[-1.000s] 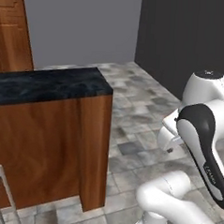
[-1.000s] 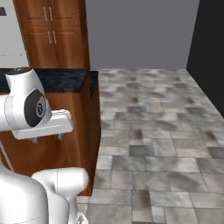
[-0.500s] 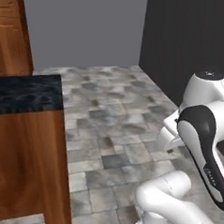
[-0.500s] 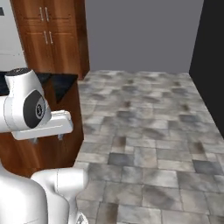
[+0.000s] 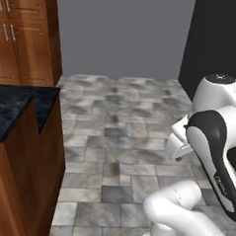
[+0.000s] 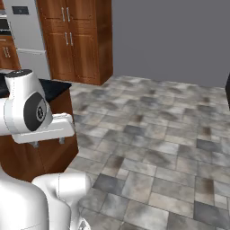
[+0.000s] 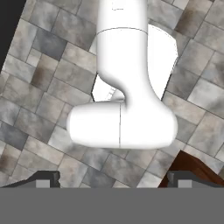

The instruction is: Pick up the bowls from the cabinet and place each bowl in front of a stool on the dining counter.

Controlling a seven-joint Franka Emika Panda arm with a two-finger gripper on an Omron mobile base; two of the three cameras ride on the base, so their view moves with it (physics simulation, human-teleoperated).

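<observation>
Over the grey stone-tiled floor (image 5: 118, 140), the end effector (image 7: 113, 181) hangs spread wide and empty. No bowl rests on the black marbled tabletop (image 5: 14, 108); fetching both seemingly remains.

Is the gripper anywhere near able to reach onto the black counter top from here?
Probably not yet. The gripper is open and points down at the floor tiles by the robot's own base, while the black counter top lies off to the left.
</observation>
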